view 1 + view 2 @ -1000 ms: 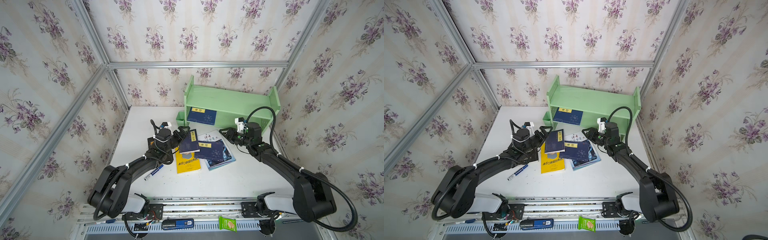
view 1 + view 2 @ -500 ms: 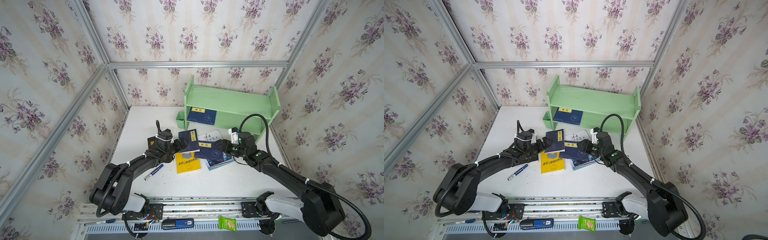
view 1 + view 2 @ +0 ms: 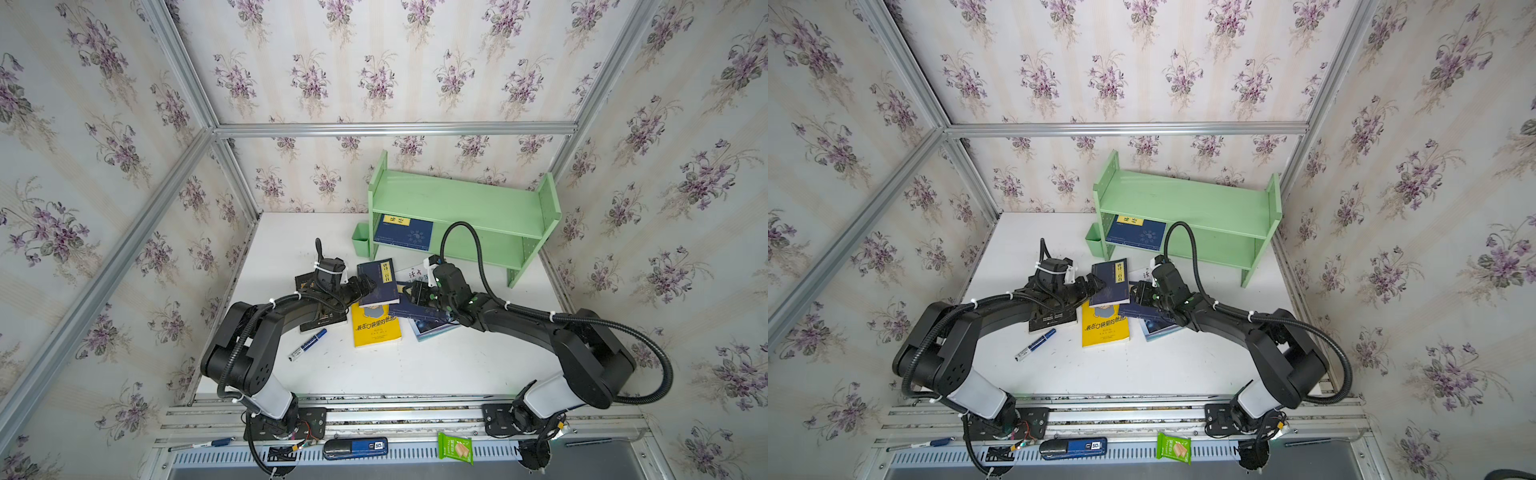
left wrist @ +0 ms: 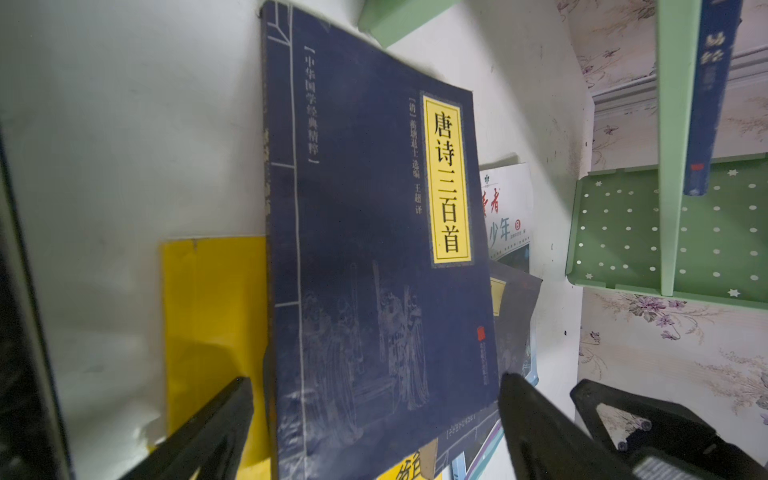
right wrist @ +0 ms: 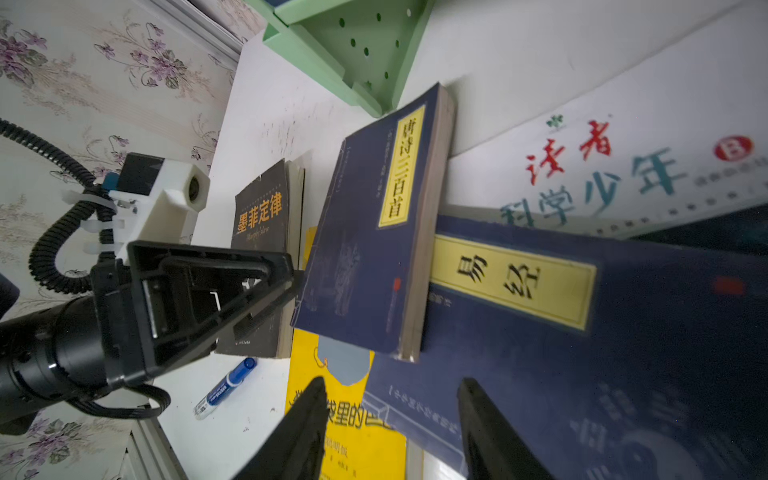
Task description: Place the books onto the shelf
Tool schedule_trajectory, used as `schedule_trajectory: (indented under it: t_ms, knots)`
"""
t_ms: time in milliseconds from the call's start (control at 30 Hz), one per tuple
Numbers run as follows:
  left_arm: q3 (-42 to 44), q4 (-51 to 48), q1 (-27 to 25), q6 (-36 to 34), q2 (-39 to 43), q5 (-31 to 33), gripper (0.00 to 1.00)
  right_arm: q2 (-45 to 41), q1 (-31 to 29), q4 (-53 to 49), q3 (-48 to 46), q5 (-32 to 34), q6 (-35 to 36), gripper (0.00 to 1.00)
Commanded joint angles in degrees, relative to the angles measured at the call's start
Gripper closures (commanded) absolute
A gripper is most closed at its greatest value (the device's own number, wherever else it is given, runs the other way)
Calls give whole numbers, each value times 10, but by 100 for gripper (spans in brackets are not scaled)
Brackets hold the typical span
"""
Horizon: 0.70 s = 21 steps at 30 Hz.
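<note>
The pale green shelf (image 3: 465, 199) (image 3: 1187, 197) stands at the back right, with one navy book (image 3: 403, 233) lying on its lower tier. Other books lie piled on the table: a small navy book (image 3: 379, 283) (image 4: 374, 232) (image 5: 365, 249) on a yellow book (image 3: 376, 330), a black book (image 3: 322, 318) (image 5: 259, 224), and a wide navy book (image 5: 582, 332) over a white-blue magazine (image 3: 434, 329). My left gripper (image 3: 365, 286) (image 4: 374, 415) is open, its fingers either side of the small navy book. My right gripper (image 3: 411, 293) (image 5: 392, 409) hovers open over the wide navy book's corner.
A small green cup (image 3: 360, 243) hangs on the shelf's left end. A blue marker pen (image 3: 307, 345) lies left of the yellow book. A green snack packet (image 3: 455, 448) sits on the front rail. Papered walls close in on both sides and at the back.
My right gripper has come away from the shelf, left and back towards my base, down over the book pile. My left gripper has come down to the small navy book and its jaws have narrowed slightly.
</note>
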State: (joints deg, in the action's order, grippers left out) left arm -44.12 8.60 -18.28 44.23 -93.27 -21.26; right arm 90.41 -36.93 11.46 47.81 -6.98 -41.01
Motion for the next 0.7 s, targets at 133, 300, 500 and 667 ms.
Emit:
schedule_trajectory:
  t_ms: [133,300,500,667]
  knots:
    - [8,13,2,-4,-12,15,12,78,-7,19,51,69,10,48]
    - [14,40,2,17,-31,7,16,121,-8,28,77,59,4,51]
    - [17,66,3,31,-44,-12,16,145,-21,-2,104,60,12,52]
    - [23,102,7,54,-48,-44,17,171,-26,-29,118,52,2,59]
